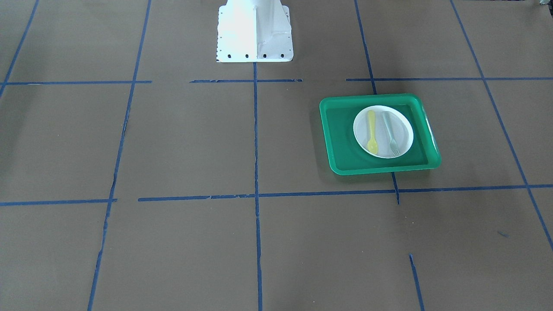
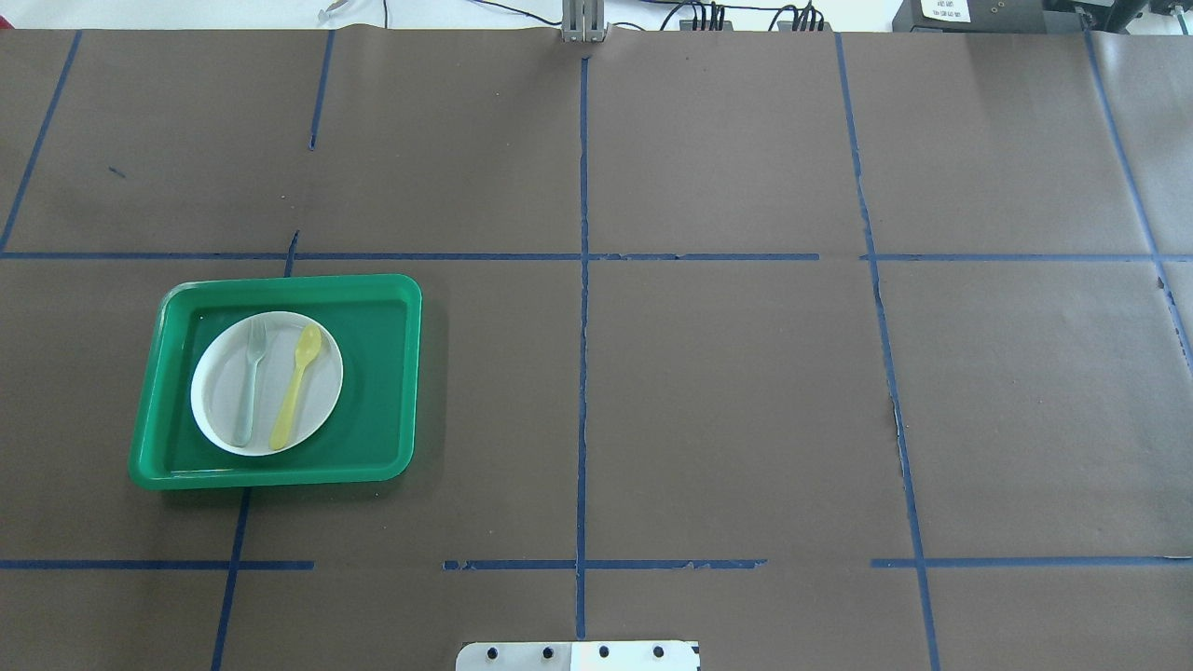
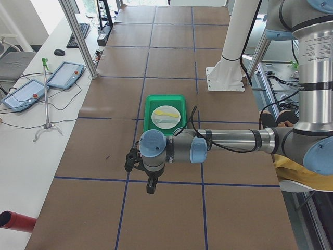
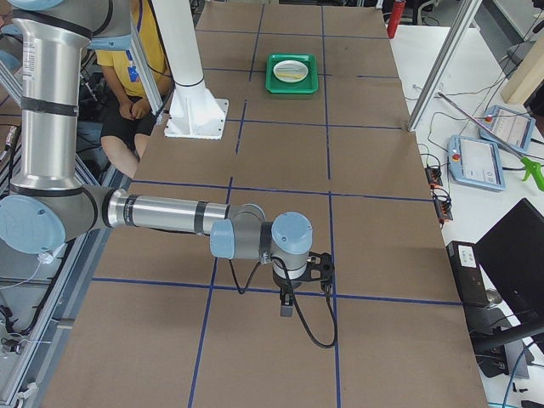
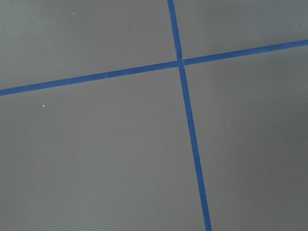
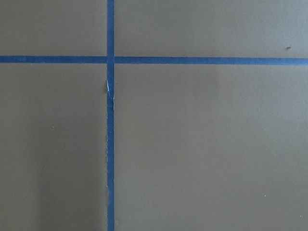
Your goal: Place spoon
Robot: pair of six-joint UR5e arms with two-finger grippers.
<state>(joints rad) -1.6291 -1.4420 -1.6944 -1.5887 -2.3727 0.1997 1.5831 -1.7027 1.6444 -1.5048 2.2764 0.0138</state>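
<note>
The yellow spoon (image 1: 372,131) lies on the white plate (image 1: 405,129) inside the green tray (image 1: 341,144), beside a pale grey-green fork (image 1: 391,133). In the overhead view the spoon (image 2: 296,384) lies right of the fork (image 2: 250,382) on the plate (image 2: 212,396), bowl pointing away from the robot. My left gripper (image 3: 150,187) hangs above the table well short of the tray and shows only in the exterior left view. My right gripper (image 4: 286,308) shows only in the exterior right view, far from the tray (image 4: 292,73). I cannot tell whether either gripper is open or shut.
The white robot pedestal (image 1: 255,30) stands at the table's middle edge. Blue tape lines (image 2: 582,280) cross the brown table cover. A seated person (image 4: 127,68) is beside the pedestal. Tablets (image 3: 65,74) and cables lie on a side bench.
</note>
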